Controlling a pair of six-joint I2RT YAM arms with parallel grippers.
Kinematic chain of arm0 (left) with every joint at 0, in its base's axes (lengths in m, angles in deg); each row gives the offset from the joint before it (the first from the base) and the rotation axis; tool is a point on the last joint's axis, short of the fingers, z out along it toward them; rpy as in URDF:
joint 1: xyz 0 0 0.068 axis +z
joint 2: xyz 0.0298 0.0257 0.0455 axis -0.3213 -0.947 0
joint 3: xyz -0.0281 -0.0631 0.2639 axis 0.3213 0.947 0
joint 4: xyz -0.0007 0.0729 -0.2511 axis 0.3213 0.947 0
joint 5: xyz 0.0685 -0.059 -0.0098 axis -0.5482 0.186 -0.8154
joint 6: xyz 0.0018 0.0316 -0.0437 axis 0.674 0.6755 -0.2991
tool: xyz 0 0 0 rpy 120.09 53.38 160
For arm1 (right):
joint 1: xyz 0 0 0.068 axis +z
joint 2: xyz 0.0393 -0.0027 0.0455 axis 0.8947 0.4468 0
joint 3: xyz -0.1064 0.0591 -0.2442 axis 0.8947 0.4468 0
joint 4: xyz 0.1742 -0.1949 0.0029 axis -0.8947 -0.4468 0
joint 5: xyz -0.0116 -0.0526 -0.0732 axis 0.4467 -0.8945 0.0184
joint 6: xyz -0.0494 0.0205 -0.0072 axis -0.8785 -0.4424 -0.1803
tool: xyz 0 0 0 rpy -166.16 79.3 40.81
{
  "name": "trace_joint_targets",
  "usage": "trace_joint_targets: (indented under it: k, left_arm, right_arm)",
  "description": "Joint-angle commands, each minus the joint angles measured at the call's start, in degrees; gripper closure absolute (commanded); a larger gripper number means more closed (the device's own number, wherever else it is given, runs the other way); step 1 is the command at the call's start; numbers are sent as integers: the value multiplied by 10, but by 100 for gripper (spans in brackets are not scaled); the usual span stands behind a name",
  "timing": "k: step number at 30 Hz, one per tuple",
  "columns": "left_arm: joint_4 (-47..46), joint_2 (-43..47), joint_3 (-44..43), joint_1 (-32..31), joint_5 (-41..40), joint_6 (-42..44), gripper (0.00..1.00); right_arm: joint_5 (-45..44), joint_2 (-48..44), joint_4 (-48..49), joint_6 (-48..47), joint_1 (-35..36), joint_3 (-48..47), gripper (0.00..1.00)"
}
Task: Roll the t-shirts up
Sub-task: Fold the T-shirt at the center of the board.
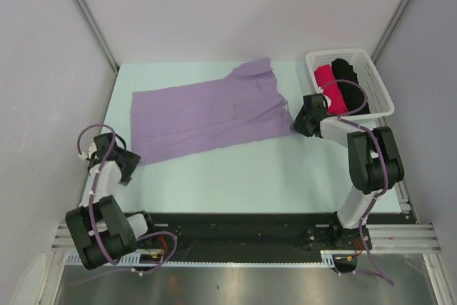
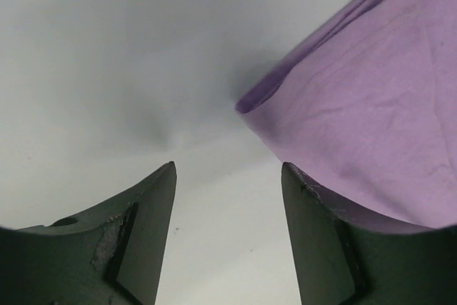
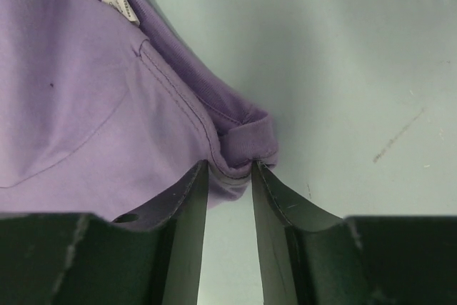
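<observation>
The lilac t-shirt (image 1: pixel 207 112) lies spread flat on the pale table, one sleeve pointing to the back. My right gripper (image 1: pixel 298 123) is at its right edge; in the right wrist view its fingers (image 3: pixel 230 166) are closing on a bunched hem of the shirt (image 3: pixel 86 105). My left gripper (image 1: pixel 131 162) is open at the shirt's near left corner; in the left wrist view (image 2: pixel 228 169) bare table shows between the fingers and the cloth (image 2: pixel 371 105) lies beside and under the right finger. A crimson-pink roll (image 1: pixel 330 87) and a black roll (image 1: pixel 348 83) lie in the basket.
A white slatted basket (image 1: pixel 382 87) stands at the back right, just behind the right gripper. White walls enclose the table on the left, back and right. A black rail with the arm bases runs along the near edge (image 1: pixel 235 226).
</observation>
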Motion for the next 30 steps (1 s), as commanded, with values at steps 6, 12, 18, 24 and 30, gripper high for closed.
trace_joint_targets:
  k: [6, 12, 18, 24, 30]
  left_arm:
    - [-72, -28, 13, 16, 9, 5, 36]
    - [-109, -35, 14, 16, 9, -9, 38]
    - [-131, -54, 13, 16, 3, -14, 42]
    - [-147, -87, 14, 16, -12, -21, 51]
    - [-111, -143, -27, 16, -14, -15, 100]
  right_arm:
    - [1, -1, 36, -14, -3, -3, 72]
    - [4, 2, 43, -23, -1, -3, 73]
    - [16, 11, 57, -23, 1, -3, 77]
    - [9, 20, 60, -23, 10, -3, 85]
    - [-10, 15, 32, -23, 8, -13, 100]
